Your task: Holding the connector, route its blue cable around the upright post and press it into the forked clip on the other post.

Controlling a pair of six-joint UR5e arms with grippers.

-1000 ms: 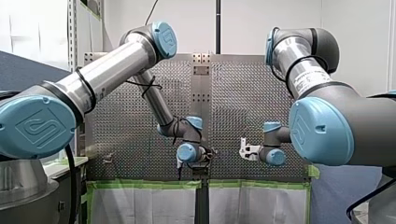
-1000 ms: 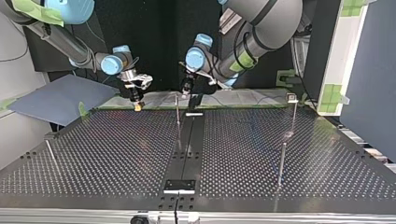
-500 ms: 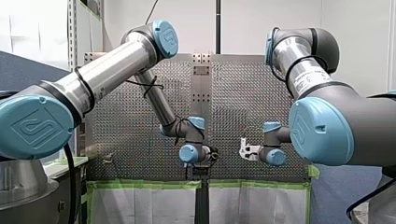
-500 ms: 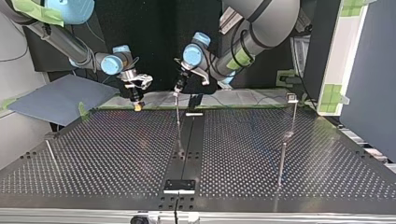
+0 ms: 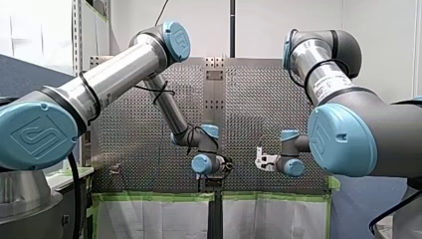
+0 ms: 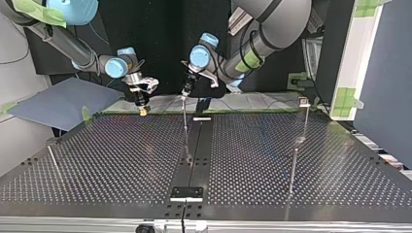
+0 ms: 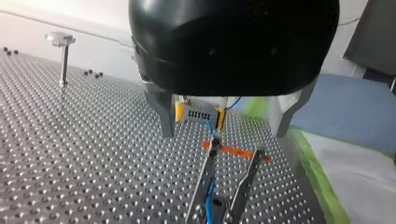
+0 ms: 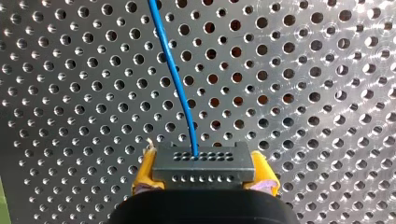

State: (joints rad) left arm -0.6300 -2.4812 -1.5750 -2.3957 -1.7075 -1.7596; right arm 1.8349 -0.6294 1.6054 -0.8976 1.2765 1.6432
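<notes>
So my right gripper (image 8: 203,179) is clamped on the connector (image 8: 203,164), and its blue cable (image 8: 173,77) runs straight ahead toward the forked clip (image 7: 204,179) (my left gripper (image 6: 185,91), spread open, hangs right over it).

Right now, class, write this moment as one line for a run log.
right gripper: holds connector | blue cable: leads ahead over table | left gripper: at top of middle post

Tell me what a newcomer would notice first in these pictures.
In the right wrist view, the bright blue cable stands out against the holed metal table, leading away from a dark connector pinched between the yellow pads of my right claw. In the left wrist view that cable runs to a forked metal clip ahead of my open left claw.
</notes>
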